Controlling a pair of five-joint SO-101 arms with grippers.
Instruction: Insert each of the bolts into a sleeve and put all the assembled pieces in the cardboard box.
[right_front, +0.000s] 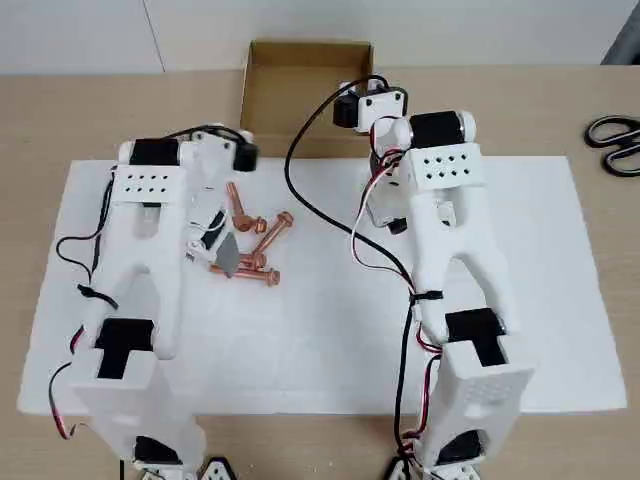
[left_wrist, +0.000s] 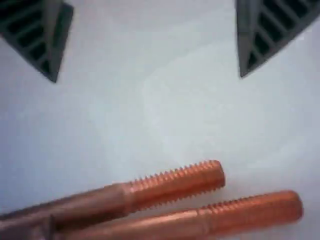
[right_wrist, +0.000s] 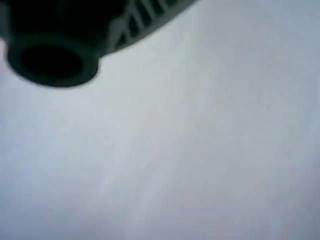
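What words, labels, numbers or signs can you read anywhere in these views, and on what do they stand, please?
None can be read: the cardboard box, the copper bolts and the white sheet show no legible text, number or sign.

Bolts (right_front: 268, 224) lie clustered on the sheet (right_front: 320, 350), left of centre, just beside the left gripper (left_wrist: 147, 75). Cardboard box (right_front: 300, 90) sits behind the sheet on the table (right_front: 60, 110); scissors (right_front: 615, 140) far right
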